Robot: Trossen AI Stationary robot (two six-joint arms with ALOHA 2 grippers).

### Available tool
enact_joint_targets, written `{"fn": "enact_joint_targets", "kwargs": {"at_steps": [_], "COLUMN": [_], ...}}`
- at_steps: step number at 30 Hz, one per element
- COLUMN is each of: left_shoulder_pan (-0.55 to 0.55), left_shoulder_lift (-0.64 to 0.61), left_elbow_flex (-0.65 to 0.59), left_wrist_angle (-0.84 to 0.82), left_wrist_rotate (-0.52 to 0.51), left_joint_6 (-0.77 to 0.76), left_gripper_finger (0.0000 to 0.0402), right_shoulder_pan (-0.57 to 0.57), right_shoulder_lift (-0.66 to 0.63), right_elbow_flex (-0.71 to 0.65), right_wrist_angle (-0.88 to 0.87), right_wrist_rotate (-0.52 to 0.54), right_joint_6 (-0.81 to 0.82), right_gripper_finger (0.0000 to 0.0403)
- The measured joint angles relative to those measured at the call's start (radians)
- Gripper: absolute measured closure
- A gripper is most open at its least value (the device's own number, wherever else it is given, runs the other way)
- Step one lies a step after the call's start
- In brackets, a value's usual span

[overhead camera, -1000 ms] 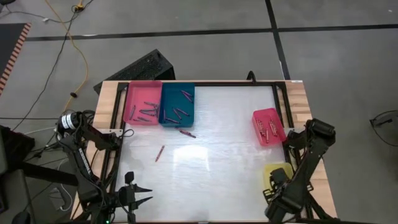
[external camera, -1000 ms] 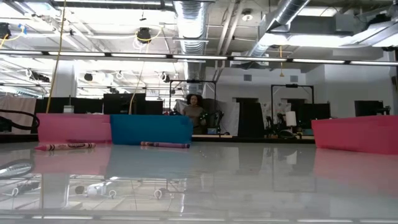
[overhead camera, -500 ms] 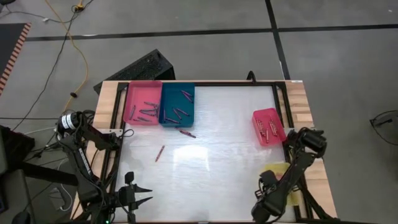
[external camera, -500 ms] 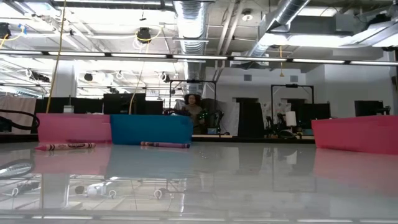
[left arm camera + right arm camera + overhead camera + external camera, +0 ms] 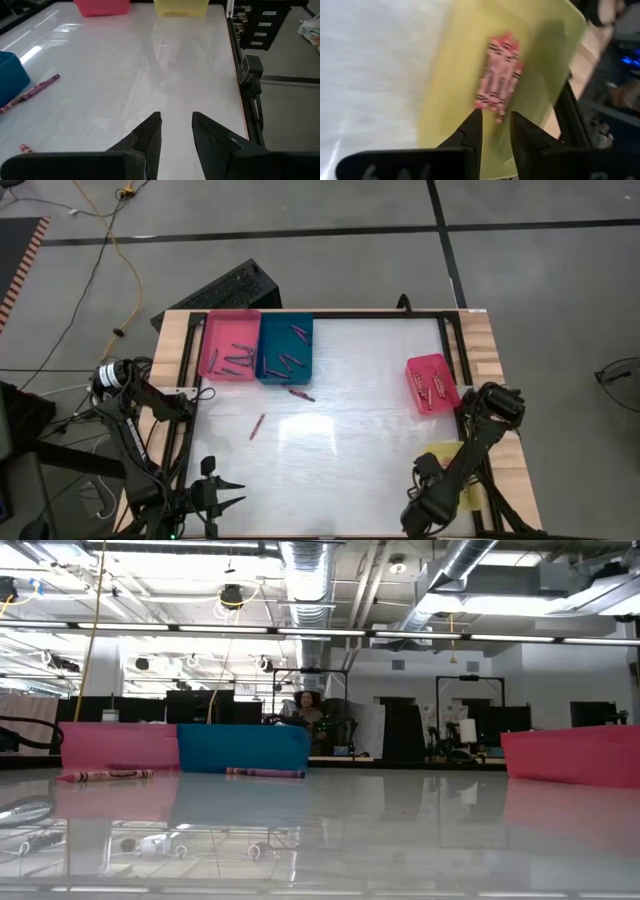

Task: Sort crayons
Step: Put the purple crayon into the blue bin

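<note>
1. Crayons [image 5: 238, 360]: most lie sorted in the pink tray [image 5: 228, 320], blue tray [image 5: 285, 322], red tray [image 5: 432, 383] and yellow tray [image 5: 470, 60].
2. Left: a few loose on the table [image 5: 360, 430] near the blue tray.
3. Right gripper [image 5: 494, 125]: above the yellow tray, front right corner; fingers slightly apart, empty.
4. Left gripper [image 5: 176, 131]: front left corner; fingers slightly apart, empty.
5. Exact counts unreadable.

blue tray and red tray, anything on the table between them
Mostly bare white table. In the high view only two crayons lie in that stretch, right beside the blue tray; nothing else before the red tray.
</note>
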Motion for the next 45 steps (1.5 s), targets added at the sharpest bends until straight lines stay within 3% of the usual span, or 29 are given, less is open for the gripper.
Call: {"fn": "enact_joint_targets", "kwargs": {"at_steps": [4,7,14,17,24,27,36,45], "left_shoulder_pan": [0.000,0.000,0.000,0.000,0.000,0.000,-0.002,-0.003], "left_shoulder_lift": [0.000,0.000,0.000,0.000,0.000,0.000,0.000,0.000], "left_elbow_flex": [0.000,0.000,0.000,0.000,0.000,0.000,0.000,0.000], "left_wrist_angle": [0.001,0.005,0.005,0.004,-0.001,-0.001,-0.009,-0.025], "left_wrist_rotate": [0.003,0.003,0.007,0.030,0.044,0.050,0.089,0.093], "left_joint_6": [-0.001,-0.005,-0.004,-0.004,-0.004,-0.004,-0.004,-0.026], "left_gripper_finger": [0.0301,0.0301,0.0301,0.0301,0.0301,0.0301,0.0301,0.0301], "right_shoulder_pan": [-0.063,-0.124,-0.266,-0.333,-0.506,-0.574,-0.731,-0.778], "right_shoulder_lift": [-0.027,-0.035,-0.035,-0.031,-0.024,-0.023,-0.001,0.141], "right_elbow_flex": [0.073,0.150,0.237,0.237,0.197,0.193,0.195,0.195], "right_wrist_angle": [0.001,0.000,0.176,0.326,0.673,0.709,0.834,0.866], "right_wrist_rotate": [0.061,0.178,0.684,0.806,0.793,0.778,0.661,0.571], "right_joint_6": [-0.113,-0.223,-0.659,-0.920,-1.352,-1.475,-1.635,-1.758], "right_gripper_finger": [0.0310,0.0310,0.0310,0.0310,0.0310,0.0310,0.0310,0.0310]}}
